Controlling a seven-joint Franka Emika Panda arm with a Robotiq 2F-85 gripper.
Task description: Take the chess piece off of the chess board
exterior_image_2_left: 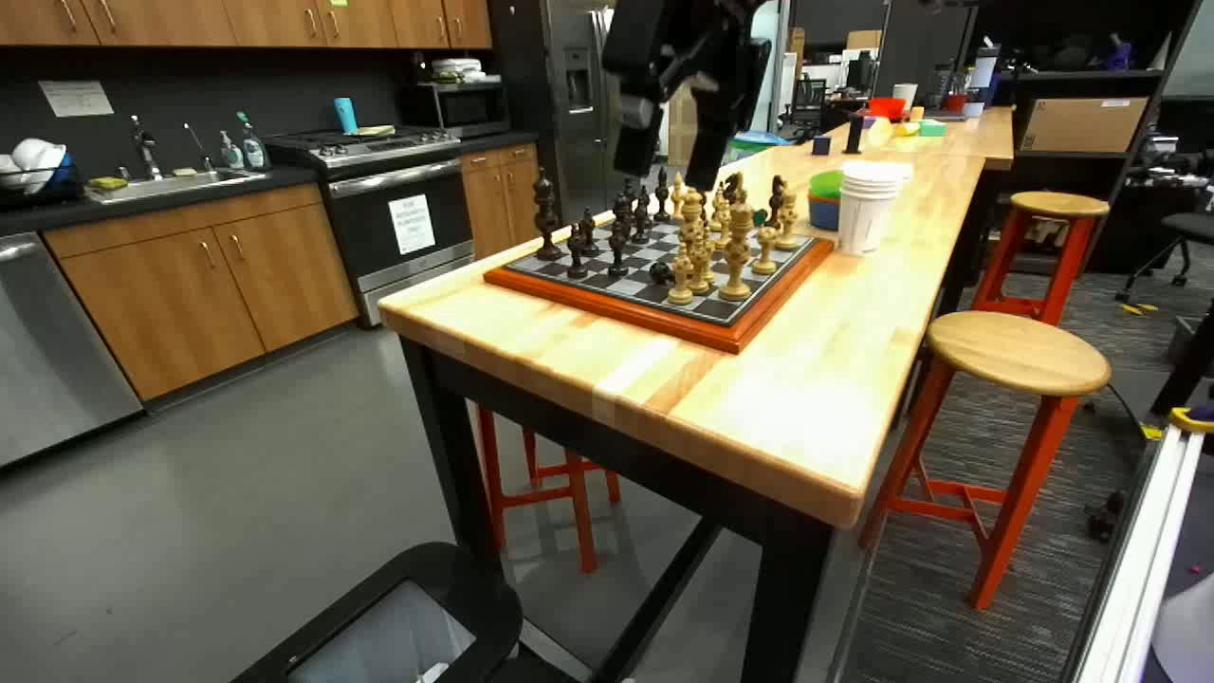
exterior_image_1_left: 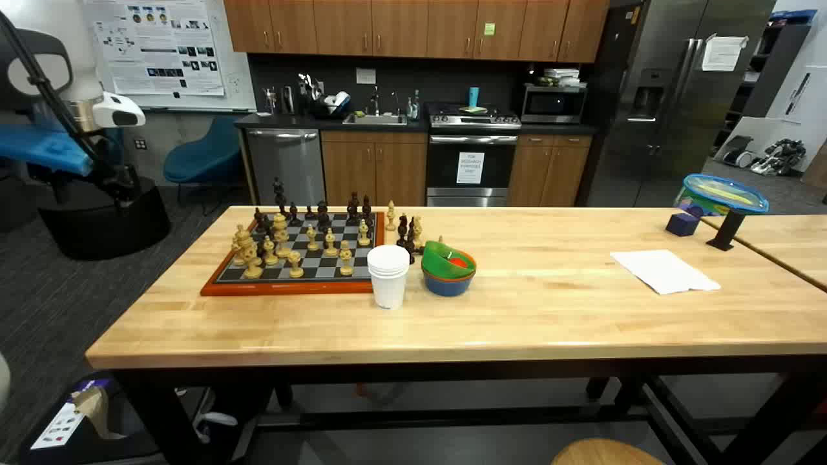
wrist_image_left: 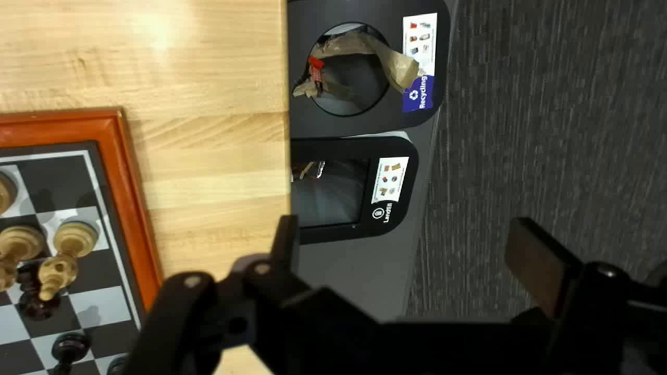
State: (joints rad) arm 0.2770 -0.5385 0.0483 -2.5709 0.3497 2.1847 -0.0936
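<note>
The chess board [exterior_image_1_left: 291, 289] lies on the table, its reddish-brown rim also showing in an exterior view [exterior_image_2_left: 616, 305] and in the wrist view [wrist_image_left: 133, 192]. Light chess pieces [exterior_image_1_left: 346, 258] and dark chess pieces [exterior_image_2_left: 545, 216] stand on it; the wrist view shows a light piece [wrist_image_left: 62, 265] and a dark piece [wrist_image_left: 70, 346] near the rim. One dark piece [exterior_image_2_left: 661, 273] seems to lie on its side. My gripper [wrist_image_left: 409, 245] is open and empty, past the table's end and above the floor. It also shows in both exterior views [exterior_image_1_left: 119, 187] [exterior_image_2_left: 669, 161], apart from the board.
Several pieces, among them a light piece [exterior_image_1_left: 390, 216], stand on the table beside the board. Stacked white cups [exterior_image_1_left: 388, 284] and coloured bowls [exterior_image_1_left: 447, 261] are close by. A white paper [exterior_image_1_left: 664, 271] lies farther along. Two bins [wrist_image_left: 359, 112] [wrist_image_left: 359, 234] stand below the table's end.
</note>
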